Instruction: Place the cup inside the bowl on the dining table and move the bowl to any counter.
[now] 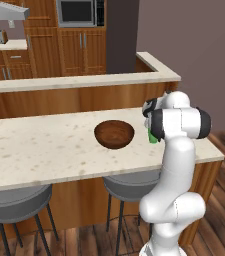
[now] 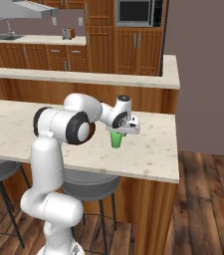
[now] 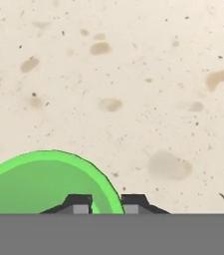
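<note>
Two finger tips of the gripper (image 3: 104, 203) stand close together astride the rim of the cup (image 3: 39, 182), one inside its mouth and one outside, so we read the jaws as pinched on the cup wall; whether the pads bear firmly on it we cannot tell, since the tips are cut off at the lower edge of the hand view. We locate the cup (image 2: 116, 139) upright on the dining table (image 2: 153, 149), toward its right-hand end, directly under the hand, with its long axis vertical and the gripper (image 2: 117, 132) coming at it from above. Whether its base rests on the slab or is just clear of it we cannot tell. The relation that governs the coming move is the bowl's bearing from the hand: in the left base view the bowl (image 1: 114, 134) sits on the same table (image 1: 44, 150), near the cup (image 1: 153, 136) but apart from it, off toward the robot's left. We judge that the cup must be lifted clear of the bowl's rim, carried left and released over its hollow. In the left base view the forearm covers most of the cup, leaving a green sliver. In the right base view the arm's elbow and forearm hide most of the bowl.
</note>
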Motion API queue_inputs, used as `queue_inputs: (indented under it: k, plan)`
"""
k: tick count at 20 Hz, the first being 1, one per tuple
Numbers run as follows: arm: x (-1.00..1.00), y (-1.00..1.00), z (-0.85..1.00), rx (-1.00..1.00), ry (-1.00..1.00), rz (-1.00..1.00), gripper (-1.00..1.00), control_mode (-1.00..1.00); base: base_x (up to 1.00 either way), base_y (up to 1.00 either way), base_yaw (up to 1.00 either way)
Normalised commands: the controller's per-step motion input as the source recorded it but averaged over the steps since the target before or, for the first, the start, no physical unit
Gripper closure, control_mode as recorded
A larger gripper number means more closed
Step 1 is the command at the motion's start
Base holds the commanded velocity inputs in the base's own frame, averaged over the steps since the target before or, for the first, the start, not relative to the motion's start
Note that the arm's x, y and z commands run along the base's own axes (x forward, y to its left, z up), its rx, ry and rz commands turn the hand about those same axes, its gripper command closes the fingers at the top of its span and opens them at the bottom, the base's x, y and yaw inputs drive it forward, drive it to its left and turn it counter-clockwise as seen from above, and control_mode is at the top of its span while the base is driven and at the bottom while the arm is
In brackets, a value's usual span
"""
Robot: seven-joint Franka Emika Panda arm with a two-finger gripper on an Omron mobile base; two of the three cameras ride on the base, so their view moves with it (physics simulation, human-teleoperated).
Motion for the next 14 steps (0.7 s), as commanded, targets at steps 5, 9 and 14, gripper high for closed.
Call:
queue_inputs:
  k: [5, 9, 14]
  plan:
    - [0.00, 0.00, 0.00, 0.00, 0.00, 0.00, 1.00, -1.00, 0.00, 0.00, 0.00]
    - [-0.04, 0.00, 0.00, 0.00, -0.10, 0.00, 1.00, -1.00, 0.00, 0.00, 0.00]
    - [-0.12, 0.00, 0.06, 0.00, -0.16, 0.00, 1.00, -1.00, 0.00, 0.00, 0.00]
